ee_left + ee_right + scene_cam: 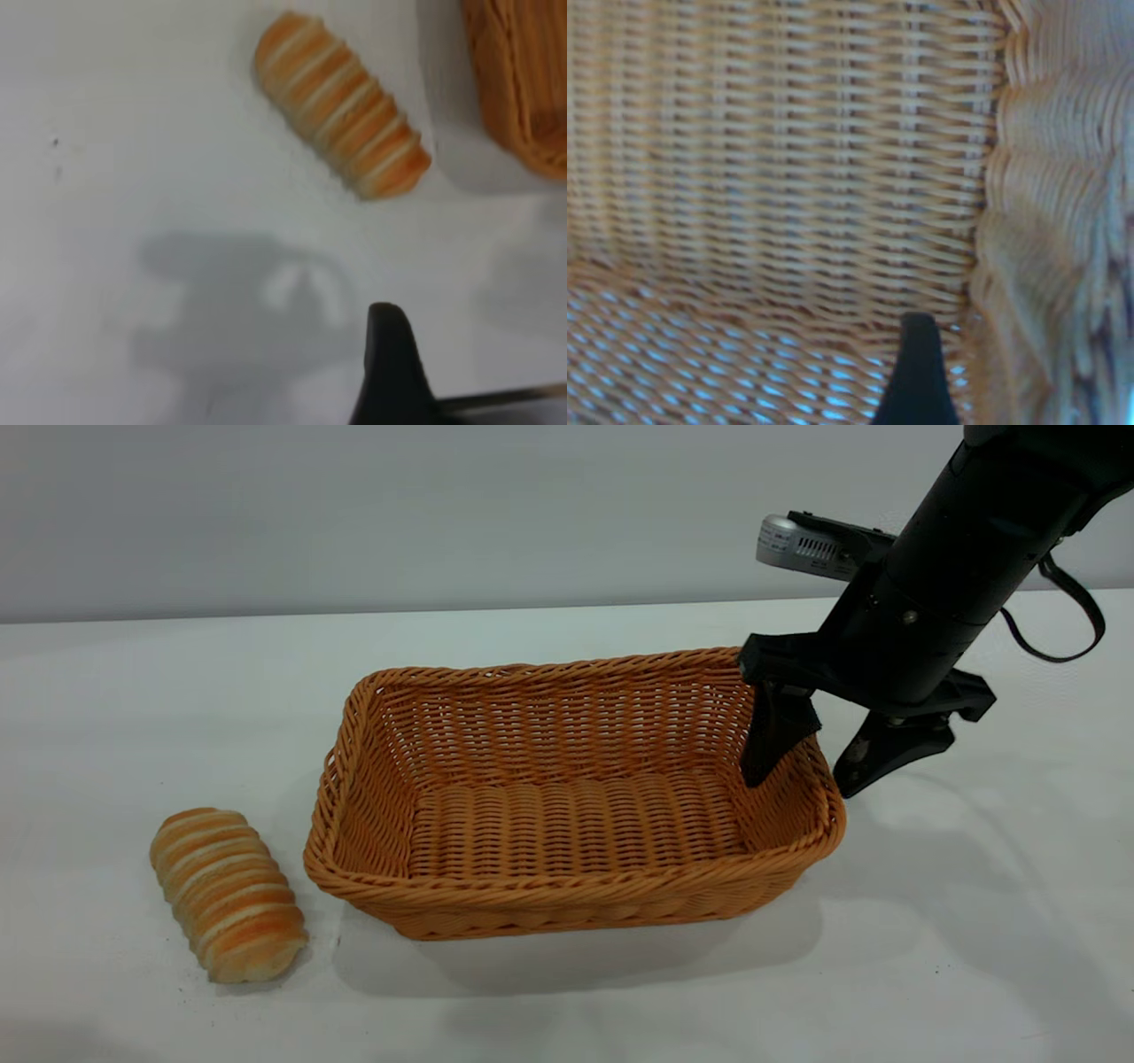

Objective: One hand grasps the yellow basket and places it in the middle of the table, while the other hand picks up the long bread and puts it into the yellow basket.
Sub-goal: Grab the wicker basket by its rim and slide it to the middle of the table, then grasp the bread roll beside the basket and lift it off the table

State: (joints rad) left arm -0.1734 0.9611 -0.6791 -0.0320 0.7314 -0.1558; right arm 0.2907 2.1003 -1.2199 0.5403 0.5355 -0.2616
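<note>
The yellow basket (567, 806), an orange-tan wicker one, stands upright and empty on the white table (974, 957). My right gripper (802, 784) is open and straddles its right wall, one finger (771, 735) inside and the other outside. The right wrist view shows the inner finger (917, 372) against the woven wall (788, 177). The long bread (228, 892), striped orange and cream, lies on the table left of the basket, apart from it. My left gripper (461, 376) hovers above the table short of the bread (341, 106). It holds nothing; only one finger (390, 372) shows. The left arm is outside the exterior view.
The basket's corner (523, 80) shows in the left wrist view beside the bread. The gripper's shadow (239, 301) falls on the table below the bread. A grey wall (443, 505) runs behind the table's far edge.
</note>
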